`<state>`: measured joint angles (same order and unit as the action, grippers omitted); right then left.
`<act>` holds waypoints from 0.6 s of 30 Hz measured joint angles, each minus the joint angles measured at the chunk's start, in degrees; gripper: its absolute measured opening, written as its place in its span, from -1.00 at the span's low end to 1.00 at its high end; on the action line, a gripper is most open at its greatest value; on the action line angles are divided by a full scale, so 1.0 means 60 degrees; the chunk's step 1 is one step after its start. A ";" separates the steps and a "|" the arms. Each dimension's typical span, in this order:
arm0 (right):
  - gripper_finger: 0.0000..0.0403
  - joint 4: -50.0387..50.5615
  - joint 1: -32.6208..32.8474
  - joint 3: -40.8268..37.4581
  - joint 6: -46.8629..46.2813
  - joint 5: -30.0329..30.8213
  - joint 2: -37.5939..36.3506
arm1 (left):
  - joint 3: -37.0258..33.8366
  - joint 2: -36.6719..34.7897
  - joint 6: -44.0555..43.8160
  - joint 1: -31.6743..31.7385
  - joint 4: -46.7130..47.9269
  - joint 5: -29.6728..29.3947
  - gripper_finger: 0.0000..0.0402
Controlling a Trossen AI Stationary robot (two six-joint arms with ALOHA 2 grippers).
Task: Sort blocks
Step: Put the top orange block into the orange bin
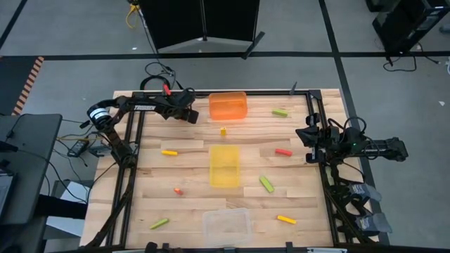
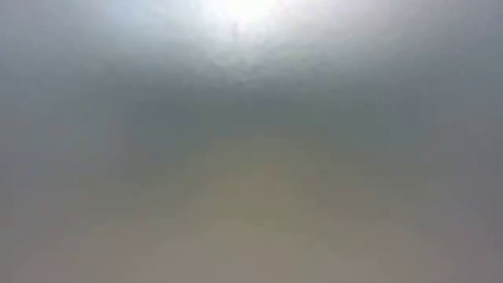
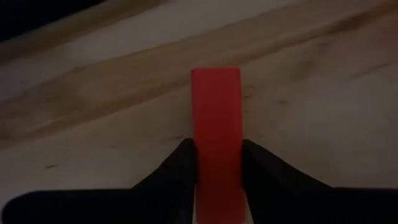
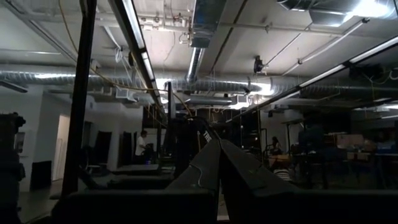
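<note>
The left pincer [image 3: 217, 163] is closed on a red block [image 3: 216, 124], its two dark fingers [image 3: 177, 171] pressing the block's long sides so that most of its length juts forward past the tips. Gripping it low and across the narrow width looks like a choice that keeps the block steady and leaves its free end clear to go into a tray first. From above, the left pincer [image 1: 188, 112] sits at the far left part of the desk [image 1: 302, 176], just beside the orange tray [image 1: 228, 105], which fits a red block being carried toward that tray; pale wood is under the block, so it is not over the tray yet.

Outward from there, the yellow tray [image 1: 225, 166] lies in the middle of the desk and the clear tray [image 1: 227, 223] at the near edge, lined up with the orange one, probably one for each colour. The other blocks lie scattered and well apart: a small yellow one [image 1: 223, 131] between the orange and yellow trays, a yellow one [image 1: 169, 152] on the left, a red one [image 1: 178, 190] below it, green ones [image 1: 159, 223] [image 1: 266, 184] [image 1: 280, 112], a red one [image 1: 283, 152] and a yellow one [image 1: 286, 219] on the right. Most of the sorting seems undone.

The right pincer [image 1: 310, 137] waits at the desk's right edge, fingers [image 4: 239, 171] pressed together on nothing, aimed at the room. The low view shows nothing usable.
</note>
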<state>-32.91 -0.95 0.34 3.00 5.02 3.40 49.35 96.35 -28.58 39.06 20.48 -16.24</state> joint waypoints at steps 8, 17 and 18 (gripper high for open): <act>-0.89 0.0004 0.0000 0.0000 0.0008 0.0088 0.0003 | 0.0021 -0.0884 0.0222 -0.0615 -0.0237 -0.0099 -0.48; -0.89 0.0007 0.0000 0.0000 0.0030 0.0526 0.0000 | 0.0036 -0.1550 0.0483 -0.1805 -0.1316 0.0020 -0.48; -0.89 0.0007 0.0000 0.0000 0.0030 0.0630 0.0000 | 0.0036 -0.1587 0.0503 -0.1921 -0.1426 0.0112 -0.48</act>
<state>-32.86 -0.95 0.34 3.18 8.79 3.40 49.56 86.83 -25.57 27.53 11.92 -15.56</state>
